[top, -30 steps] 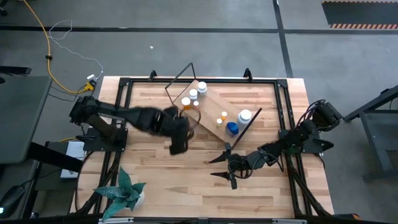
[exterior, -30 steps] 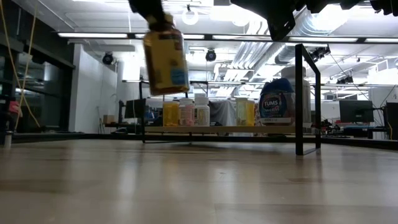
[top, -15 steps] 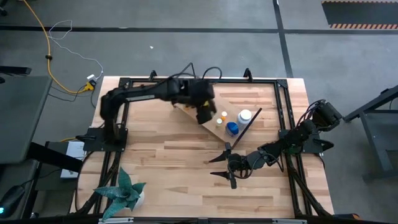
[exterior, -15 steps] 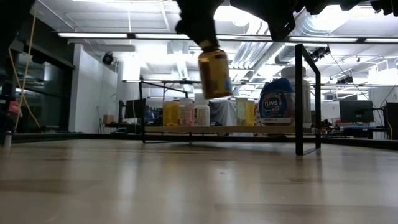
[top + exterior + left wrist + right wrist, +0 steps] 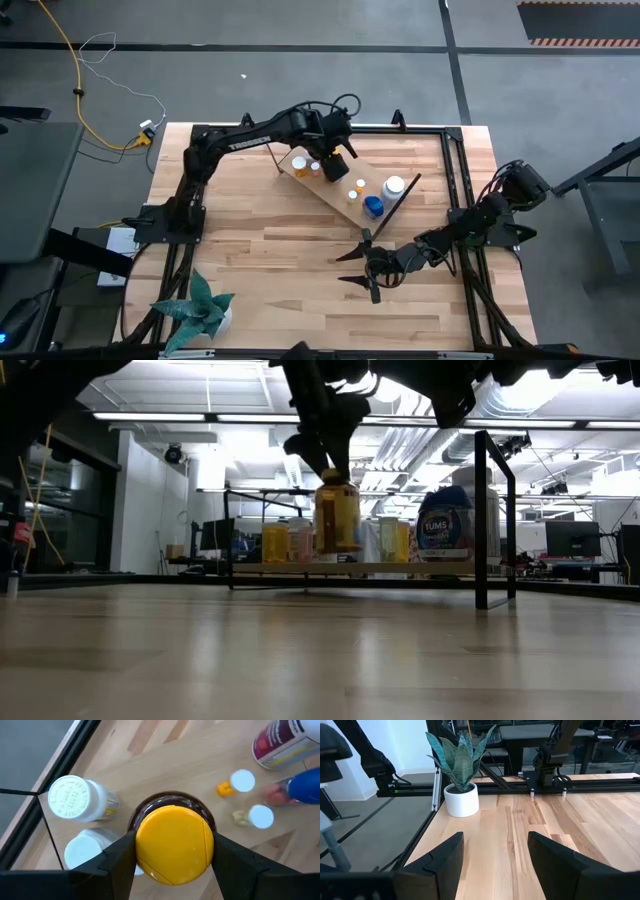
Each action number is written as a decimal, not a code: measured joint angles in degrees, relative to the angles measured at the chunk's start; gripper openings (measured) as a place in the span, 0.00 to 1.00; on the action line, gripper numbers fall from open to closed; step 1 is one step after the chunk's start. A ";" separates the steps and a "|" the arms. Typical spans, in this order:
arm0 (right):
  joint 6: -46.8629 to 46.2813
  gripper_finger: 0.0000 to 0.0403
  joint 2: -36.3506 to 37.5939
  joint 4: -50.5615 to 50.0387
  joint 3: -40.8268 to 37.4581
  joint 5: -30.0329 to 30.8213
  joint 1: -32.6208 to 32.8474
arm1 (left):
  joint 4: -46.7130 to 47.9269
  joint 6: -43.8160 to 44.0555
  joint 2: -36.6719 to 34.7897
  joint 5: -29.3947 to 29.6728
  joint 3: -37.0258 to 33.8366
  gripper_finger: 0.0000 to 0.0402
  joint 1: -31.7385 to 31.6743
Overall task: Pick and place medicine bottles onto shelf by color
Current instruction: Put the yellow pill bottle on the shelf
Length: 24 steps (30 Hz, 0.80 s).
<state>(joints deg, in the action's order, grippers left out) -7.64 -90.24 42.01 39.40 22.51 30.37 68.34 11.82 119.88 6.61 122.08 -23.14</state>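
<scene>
I have the left gripper [image 5: 172, 857] clamped on the yellow cap of the large amber bottle [image 5: 337, 517], holding it upright over the light wood shelf with dark wire end frames [image 5: 335, 195]. From the low view the bottle's base looks level with the board or just above it; I cannot tell whether it is touching.

My main worry is crowding. In the left wrist view two white-capped white bottles [image 5: 80, 800] stand just beside the amber one, and one of them sits partly under my finger [image 5: 117, 862]. If I spread the fingers wide on release, that finger could knock a white bottle over or shove it toward the shelf's edge, which is near.

A second risk: if the base is not seated and I let go, the tall bottle may drop, wobble and tip into the small orange bottles [image 5: 226, 788] or the blue bottle [image 5: 373, 206] farther along the board.

Lifting away at an angle could also drag the cap and topple it.

The right gripper [image 5: 366, 266] waits with fingers spread over the bare tabletop [image 5: 270, 260], right beside the shelf's end frame, but I see no clash there.
</scene>
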 joint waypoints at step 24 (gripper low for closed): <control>-0.02 0.53 0.00 -0.24 0.00 0.05 -0.02 | -2.54 -2.50 2.27 -0.83 -0.33 0.63 -0.06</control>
<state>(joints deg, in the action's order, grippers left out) -7.66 -90.24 41.76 39.40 22.55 30.35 65.80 9.32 122.15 5.78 121.75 -23.20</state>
